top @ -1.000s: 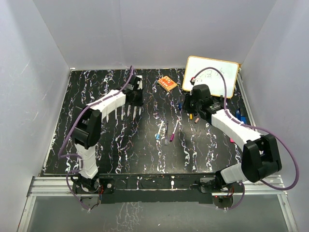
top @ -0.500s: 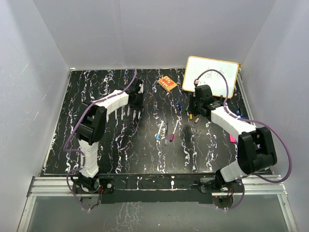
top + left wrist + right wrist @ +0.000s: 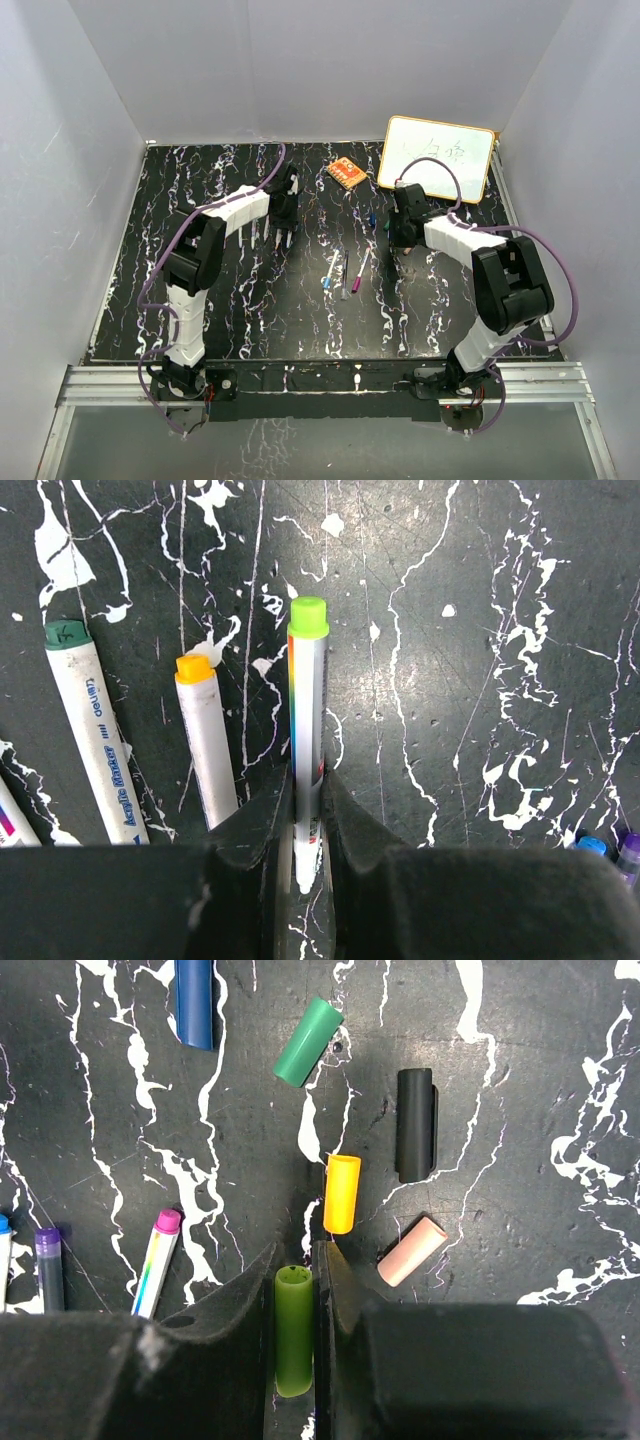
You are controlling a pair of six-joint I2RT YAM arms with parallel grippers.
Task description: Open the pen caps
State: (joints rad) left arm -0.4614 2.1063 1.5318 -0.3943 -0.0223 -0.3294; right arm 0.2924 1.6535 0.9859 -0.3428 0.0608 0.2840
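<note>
While the left arm reaches over the far-left part of the black marbled worktop, the left fingers are pinched tight on a lime-tipped marker. Its cap is off and the white barrel runs straight out from between them.

Left wrist view, left of that barrel: a dark-green-tipped marker, then an orange-tipped marker. Both lie flat on the worktop with tips bare, near each other but not touching.

Mid-worktop, top view: an orange block sits near the back edge. Nearer the arms, a group of three markers lies roughly side by side between the two arms.

Right side: the right fingers are closed snug on a lime cap, open end pointing away from the wrist.

Loose caps lie on the worktop ahead of it, none touching another, left to right:
- blue cap, at the top edge of the view
- green cap, tilted
- yellow cap, just beyond the fingertips
- pink cap, tilted
- black cap, with clip

Far right corner: a whiteboard lies behind the right arm, with writing on it too small to read.
</note>
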